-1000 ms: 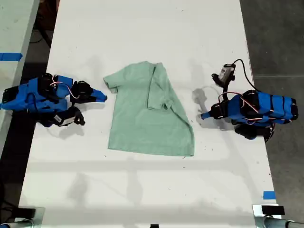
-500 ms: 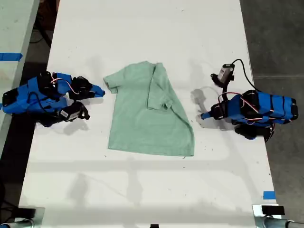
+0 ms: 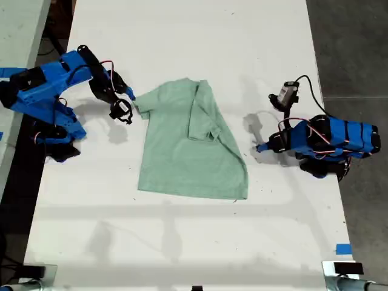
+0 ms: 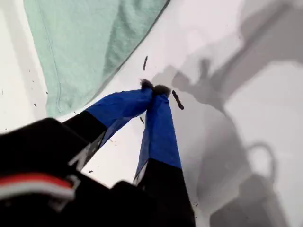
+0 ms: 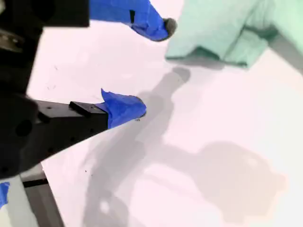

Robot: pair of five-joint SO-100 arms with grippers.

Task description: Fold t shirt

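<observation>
One white table [image 3: 182,242] holds one t shirt [image 3: 188,145]; my first tool [image 4: 154,89] is pressed together, my second tool [image 5: 154,66] spread.

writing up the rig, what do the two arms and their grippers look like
Both arms have bright blue bodies with black motors and joints, and thin red and white wires looping over them. My first gripper has two blue tapered fingers on a black base, each tipped with a dark grey pad. My second gripper looks the same. A small grey camera on a black cable sits by one arm.
</observation>
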